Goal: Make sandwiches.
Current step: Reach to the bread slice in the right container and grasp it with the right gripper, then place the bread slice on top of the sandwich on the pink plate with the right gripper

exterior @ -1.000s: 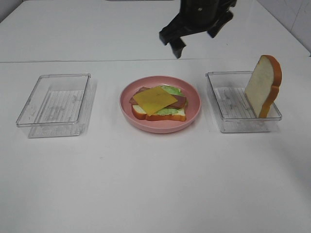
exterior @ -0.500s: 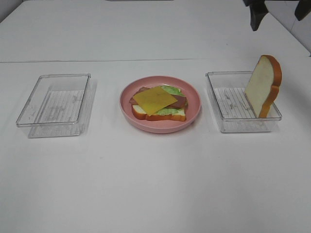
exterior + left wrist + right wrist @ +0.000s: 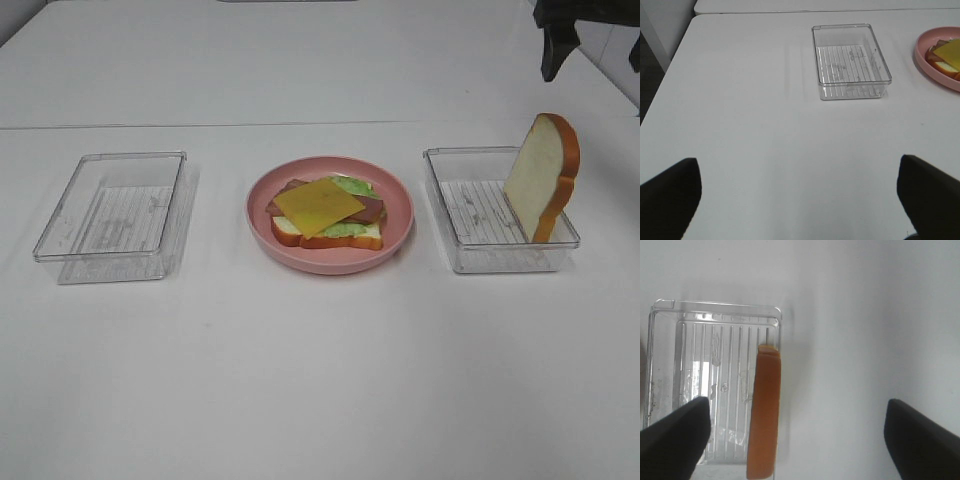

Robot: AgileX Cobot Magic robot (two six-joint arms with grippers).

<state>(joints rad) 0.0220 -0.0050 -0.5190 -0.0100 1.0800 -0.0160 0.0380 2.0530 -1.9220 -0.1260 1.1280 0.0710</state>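
Note:
A partly built sandwich [image 3: 327, 213] lies on the round pink plate [image 3: 395, 240] at the table's middle: a bread slice, green lettuce, reddish bacon and a yellow cheese slice on top. Its edge also shows in the left wrist view [image 3: 946, 54]. A second bread slice [image 3: 541, 178] stands on edge against the right wall of the right clear container [image 3: 470, 215]. The right wrist view shows its crust from above [image 3: 765, 420]. My right gripper [image 3: 595, 58] is open and empty, high behind that container; in its wrist view [image 3: 797, 440] the slice lies between the fingers. My left gripper [image 3: 800, 200] is open and empty.
An empty clear container [image 3: 112, 215] sits left of the plate, also in the left wrist view [image 3: 850, 62]. The table's left edge [image 3: 667, 75] runs close to the left gripper. A seam in the table [image 3: 200, 125] runs behind the containers.
My right gripper has moved to the right, from behind the plate to above and behind the right container. The sandwich, bread slice and containers have not moved.

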